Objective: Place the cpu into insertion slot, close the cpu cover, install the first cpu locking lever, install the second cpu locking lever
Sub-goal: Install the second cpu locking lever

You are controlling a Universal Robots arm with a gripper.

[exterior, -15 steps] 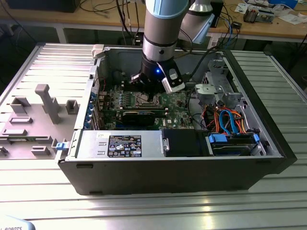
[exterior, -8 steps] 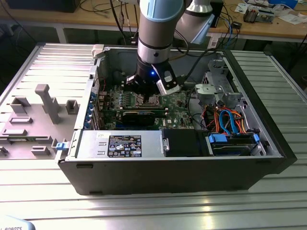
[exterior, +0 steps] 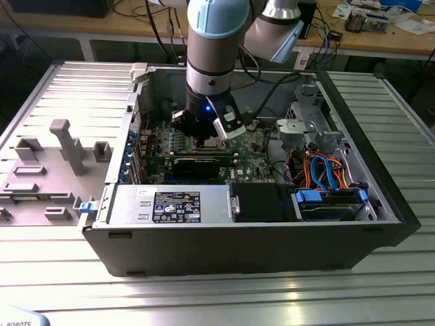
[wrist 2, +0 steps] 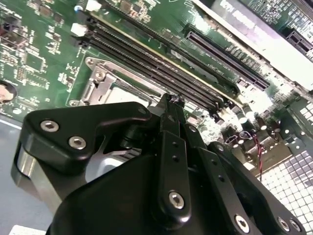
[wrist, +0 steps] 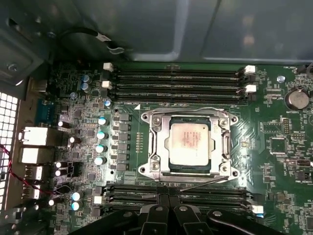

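Just beyond the clenched, empty black gripper (wrist: 168, 208), the silvery-grey square cpu (wrist: 190, 144) lies seated under the thin silver cpu cover (wrist: 190, 120), long memory slots (wrist: 176, 83) flanking.

Socket: in the second wrist view the square silver-rimmed insertion slot (wrist 2: 110, 88) is half hidden behind the black gripper (wrist 2: 171, 105).
Fingertips: closed.
Green circuit board (wrist: 274, 147): cropped by the first wrist view's edge.

Even, bright light; glare on the table (exterior: 224, 299) near the camera, and the gripper (wrist 2: 171, 105) close-up looks soft.
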